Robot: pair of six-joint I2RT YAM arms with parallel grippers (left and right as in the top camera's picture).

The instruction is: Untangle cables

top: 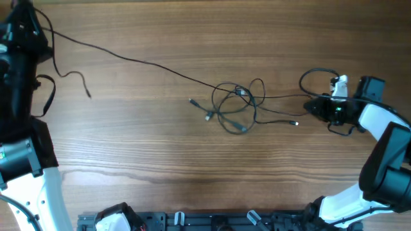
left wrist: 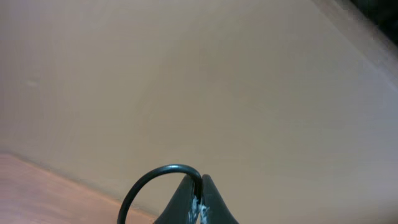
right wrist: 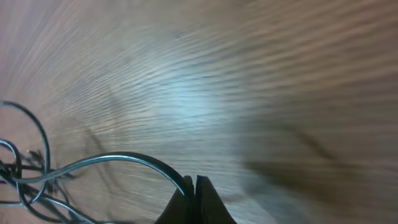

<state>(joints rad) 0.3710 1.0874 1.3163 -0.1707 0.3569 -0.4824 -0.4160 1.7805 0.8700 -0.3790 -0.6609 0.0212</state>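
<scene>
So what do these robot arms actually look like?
Both arms are jointed black-and-white segments: the left arm is mostly black above a white lower link, while the right arm alternates white and black, with a green light near its wrist. The fingers are dark, narrow wedges.

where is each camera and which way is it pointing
overhead: above the table, looking straight down at the tangle; left arm and right arm show.
left wrist: on the left gripper, facing a plain beige surface; jaws shut on a cable.
right wrist: on the right gripper, low, looking along the table; jaws shut on a cable.
shared: overhead and right wrist both show the tangle.
</scene>
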